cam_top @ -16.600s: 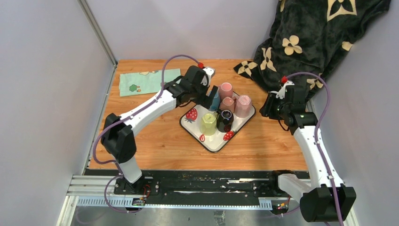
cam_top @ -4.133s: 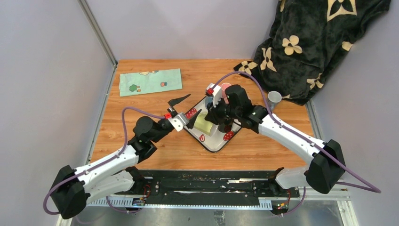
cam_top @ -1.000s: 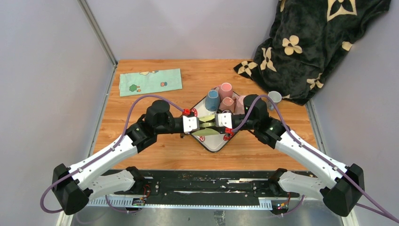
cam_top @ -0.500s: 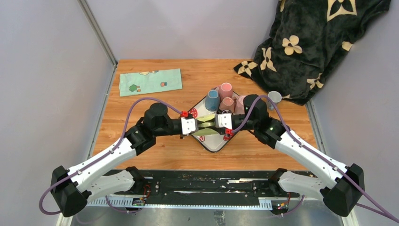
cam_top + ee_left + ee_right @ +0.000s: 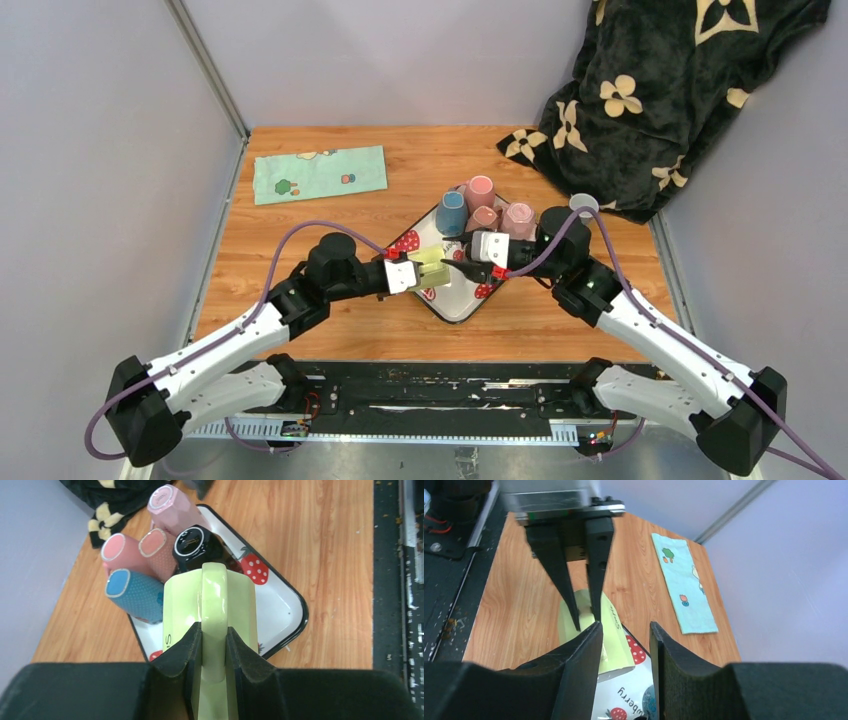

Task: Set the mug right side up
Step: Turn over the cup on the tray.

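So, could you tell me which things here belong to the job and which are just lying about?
In the job: green mug, left gripper shut on its handle, right gripper open near it.
Lying about: tray, other cups, towel, blanket.

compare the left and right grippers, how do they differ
The left gripper is shut on the handle of the green mug; the right gripper has open jaws and holds nothing. The left reaches from the left of the tray, the right from its right. Both face each other.
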